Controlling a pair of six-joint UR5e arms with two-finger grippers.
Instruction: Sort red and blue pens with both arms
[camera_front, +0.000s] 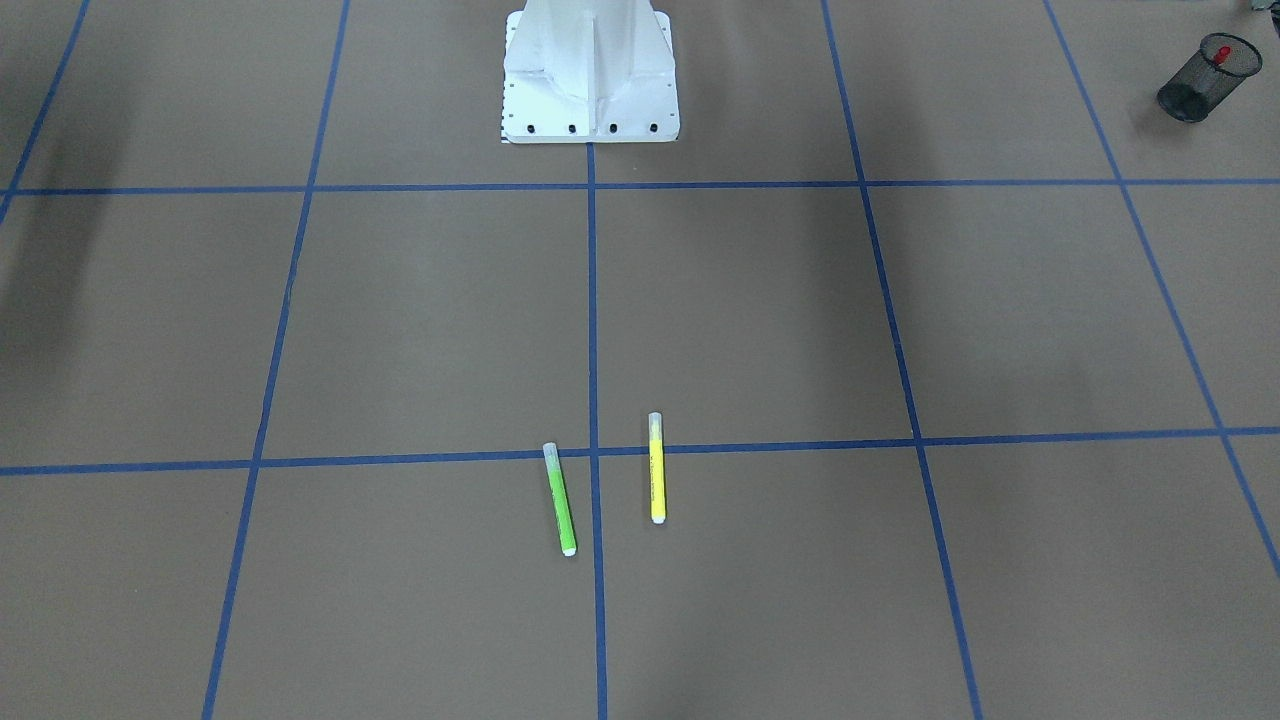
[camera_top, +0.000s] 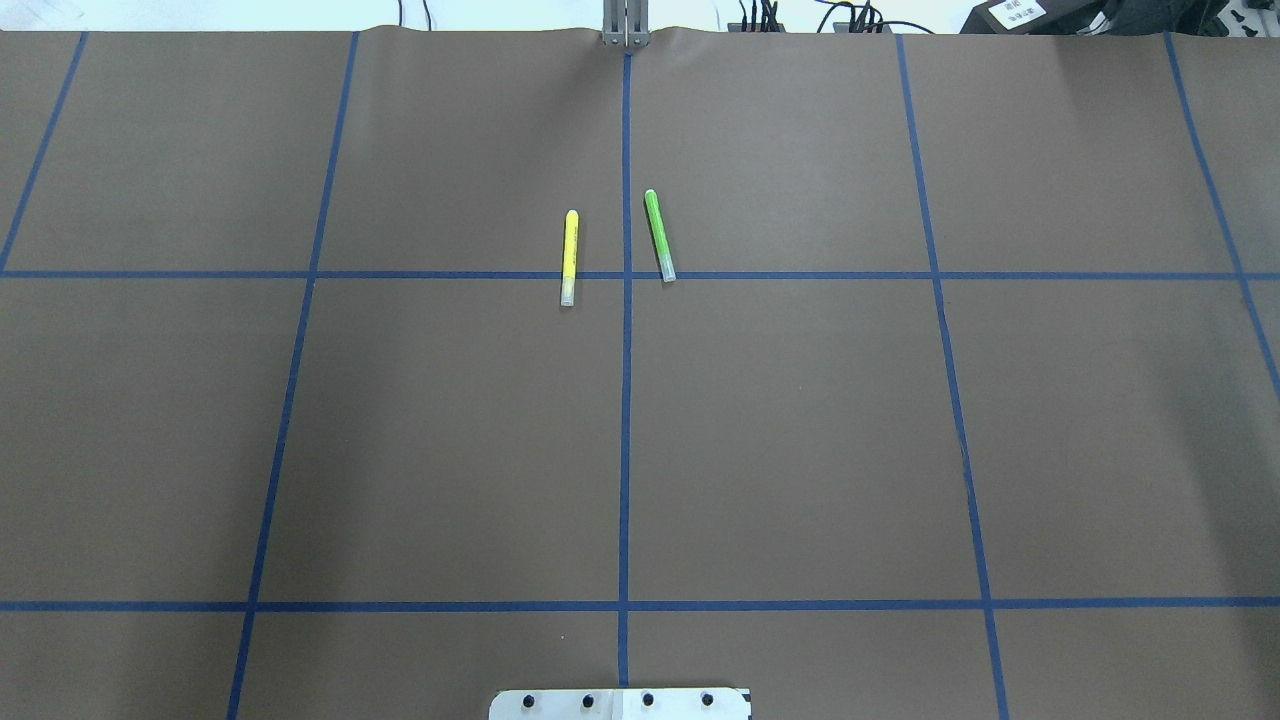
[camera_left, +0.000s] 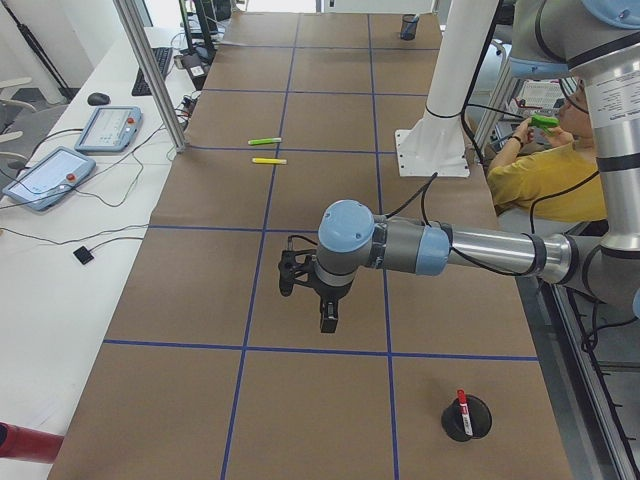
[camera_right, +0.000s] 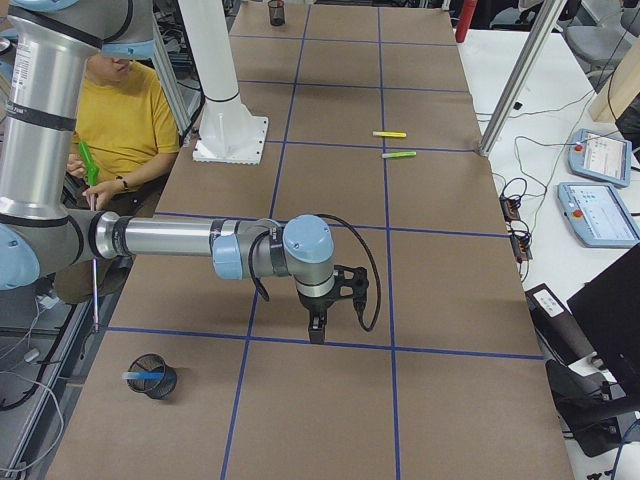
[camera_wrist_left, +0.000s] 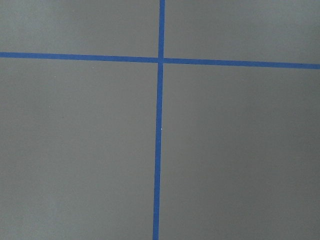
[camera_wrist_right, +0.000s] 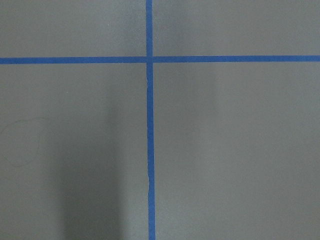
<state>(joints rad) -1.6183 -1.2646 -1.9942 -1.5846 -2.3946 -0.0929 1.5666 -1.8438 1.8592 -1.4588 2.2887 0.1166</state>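
Red marker (camera_left: 462, 403) in cup (camera_left: 481, 425) (near edge)

Brown paper covers the table (camera_top: 800, 450), marked into large squares by blue tape lines (camera_top: 625, 400) under soft, even light. In the left-end view a white bench (camera_left: 50, 290) runs along the table's left, holding two teach pendants (camera_left: 108, 128) and loose cables (camera_left: 60, 240). An aluminium post (camera_left: 150, 75) stands between the two. A person in a yellow shirt (camera_right: 125, 120) sits on the opposite side.

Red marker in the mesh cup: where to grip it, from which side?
Grip the red marker by its red-capped top end, the only part standing clear of the black mesh cup. Come straight down from above, jaws across the barrel: it leans across the cup and the cup wall blocks any side approach.
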